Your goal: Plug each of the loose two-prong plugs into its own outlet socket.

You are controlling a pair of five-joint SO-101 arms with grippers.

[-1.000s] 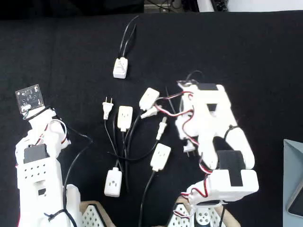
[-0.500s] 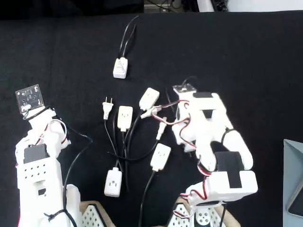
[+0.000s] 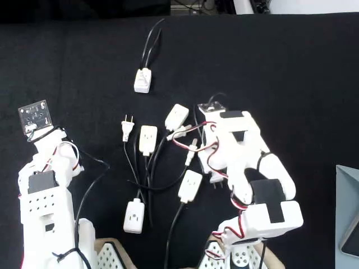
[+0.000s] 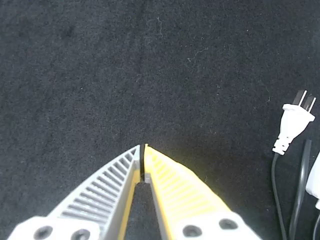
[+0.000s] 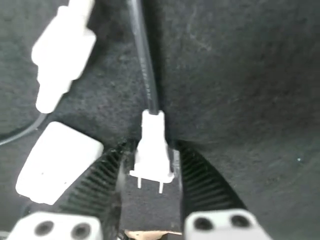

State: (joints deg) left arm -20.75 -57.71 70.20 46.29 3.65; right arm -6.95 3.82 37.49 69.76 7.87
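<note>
In the right wrist view my right gripper (image 5: 149, 161) is shut on a white two-prong plug (image 5: 150, 137). Its prongs point back at the camera and its black cable runs away over the cloth. Beside it lie a white socket block (image 5: 56, 165) and another white plug (image 5: 62, 52). In the high view the right arm (image 3: 241, 148) leans over the tangle of cables. My left gripper (image 4: 142, 150) is shut on nothing above bare cloth, with a loose plug (image 4: 294, 122) off to one side. That plug (image 3: 127, 128) lies left of a socket (image 3: 148, 139).
Several white sockets lie on the black cloth: one far back (image 3: 143, 80), two in the middle (image 3: 176, 116), two nearer the front (image 3: 189, 186) (image 3: 134, 217). Black cables cross between them. A grey box (image 3: 348, 218) stands at the right edge.
The right arm has shifted left and slightly toward the front, over the central cables. The left arm has not moved.
</note>
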